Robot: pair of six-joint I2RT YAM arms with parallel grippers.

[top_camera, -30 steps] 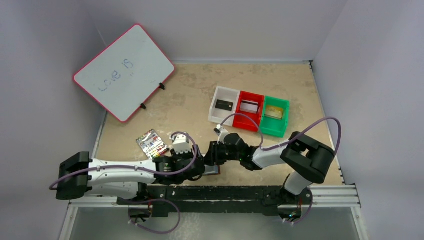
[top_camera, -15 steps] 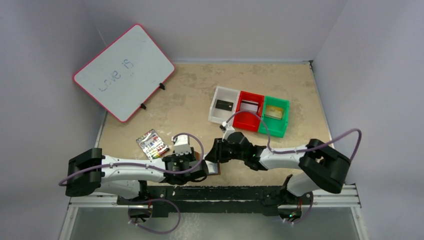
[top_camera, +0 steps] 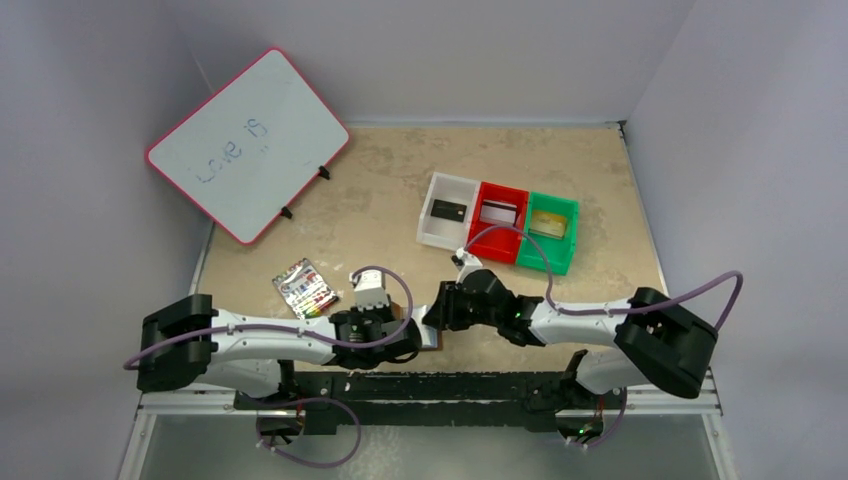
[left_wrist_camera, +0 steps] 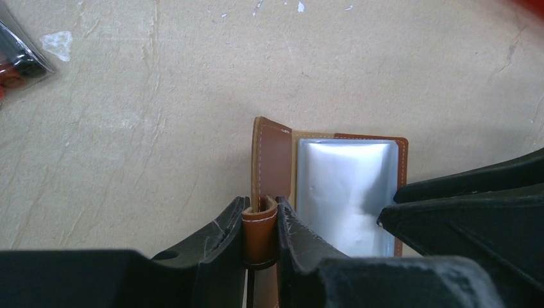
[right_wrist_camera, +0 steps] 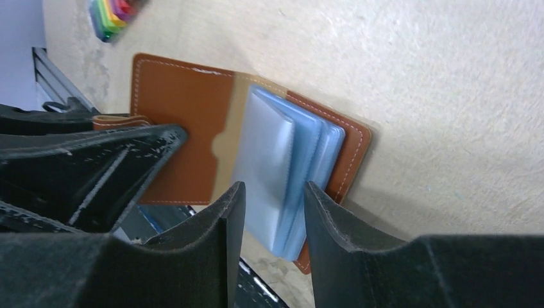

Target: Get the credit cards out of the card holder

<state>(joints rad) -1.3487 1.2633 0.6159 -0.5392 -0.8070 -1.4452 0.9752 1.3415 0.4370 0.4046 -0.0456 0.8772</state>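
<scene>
Card holder point(right_wrist_camera: 183, 109): lies open, its left flap raised, on the table point(top_camera: 380, 190) at its near edge, between the two arms, inner face up.
Snap tab point(left_wrist_camera: 260, 234): stands up from the left leather flap, curled over at its end.
Left gripper point(left_wrist_camera: 261, 212): nearly closed, jaws pressing the snap tab from both sides. By my reading this pins the card holder open and keeps it from sliding.
Plastic sleeves point(right_wrist_camera: 276, 147): a fanned bluish stack on the right half. No card shows in the ones that can be seen.
Right gripper point(right_wrist_camera: 274, 192): jaws part-way apart, one on each side of the sleeve stack, holding nothing that I can see. Whether the tips touch the plastic I cannot tell. The pose suits leafing through the sleeves or checking them.
Credit cards: none visible in the card holder. The black card point(top_camera: 447, 211) lies in the white bin point(top_camera: 455, 180), the grey card point(top_camera: 499, 213) in the red bin point(top_camera: 505, 190), the gold card point(top_camera: 546, 224) in the green bin point(top_camera: 555, 200), well apart from the grippers.
Progress: probably close to done, unless a hidden sleeve holds another card.
Risk: thin slippery sleeves may lift together, and a pull could tug the tab out of the left grip.
Rainbow pack point(top_camera: 303, 288): near the left arm, not part of the job.
</scene>
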